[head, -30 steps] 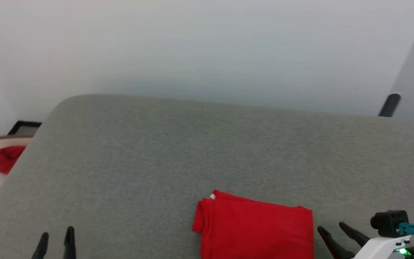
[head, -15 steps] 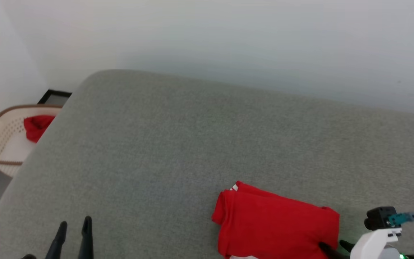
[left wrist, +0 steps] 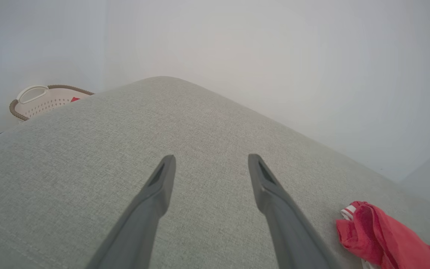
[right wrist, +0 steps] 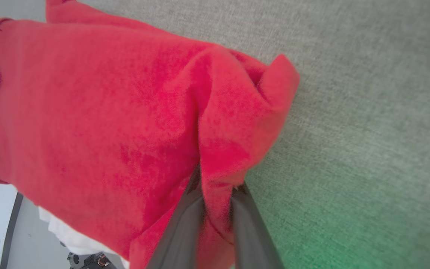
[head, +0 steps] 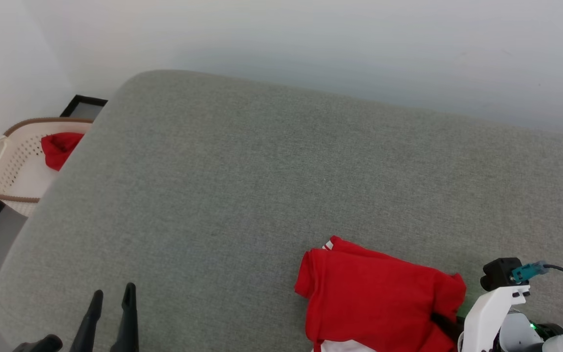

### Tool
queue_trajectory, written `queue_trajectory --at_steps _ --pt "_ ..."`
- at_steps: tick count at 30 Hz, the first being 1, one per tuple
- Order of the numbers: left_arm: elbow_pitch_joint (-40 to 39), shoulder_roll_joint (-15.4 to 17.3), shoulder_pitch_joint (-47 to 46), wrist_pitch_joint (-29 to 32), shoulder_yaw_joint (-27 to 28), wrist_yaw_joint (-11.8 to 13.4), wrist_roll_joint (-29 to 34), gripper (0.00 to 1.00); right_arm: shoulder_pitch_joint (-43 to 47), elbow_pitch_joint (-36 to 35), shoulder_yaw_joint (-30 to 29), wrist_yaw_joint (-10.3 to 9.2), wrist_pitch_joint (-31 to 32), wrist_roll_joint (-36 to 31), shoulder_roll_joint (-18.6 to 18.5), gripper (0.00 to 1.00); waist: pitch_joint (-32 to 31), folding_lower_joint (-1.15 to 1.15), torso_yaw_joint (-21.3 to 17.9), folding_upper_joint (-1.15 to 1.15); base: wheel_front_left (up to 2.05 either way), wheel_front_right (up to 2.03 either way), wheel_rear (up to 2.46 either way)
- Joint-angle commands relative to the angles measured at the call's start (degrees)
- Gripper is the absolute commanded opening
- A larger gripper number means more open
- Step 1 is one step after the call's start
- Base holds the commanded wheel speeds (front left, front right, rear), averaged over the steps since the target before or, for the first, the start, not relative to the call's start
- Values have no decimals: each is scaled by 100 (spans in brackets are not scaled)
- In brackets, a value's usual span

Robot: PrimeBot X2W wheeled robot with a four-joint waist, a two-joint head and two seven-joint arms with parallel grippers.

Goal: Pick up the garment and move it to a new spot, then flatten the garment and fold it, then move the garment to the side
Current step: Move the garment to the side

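So, T-shirt (head: 374, 293) pinched at its edge.
It was clamped by the right gripper (right wrist: 217, 183); the left gripper (left wrist: 211, 158) was held spread apart above the grey cushion (head: 262, 171).

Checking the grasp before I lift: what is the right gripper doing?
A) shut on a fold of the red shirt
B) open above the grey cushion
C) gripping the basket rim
A: in the right wrist view the right gripper pinches a bunched fold of the garment.
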Motion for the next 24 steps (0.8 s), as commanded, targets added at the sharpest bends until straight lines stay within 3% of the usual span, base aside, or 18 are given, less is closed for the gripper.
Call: queue_trajectory --at_steps 1,13,24 --pt "14 -14 -49 6 2 -23 -19 100 3 94 81 -11 79 31 -40 0 18 0 -19 0 0 0 0" --pt "54 35 -51 6 -5 -23 3 100 -460 -208 112 -9 247 82 -393 0 -97 0 -319 0 0 0 0" --pt "66 131 -252 6 -228 -23 47 100 -822 -638 -7 -9 488 33 -1023 0 -71 0 -818 0 0 0 0"
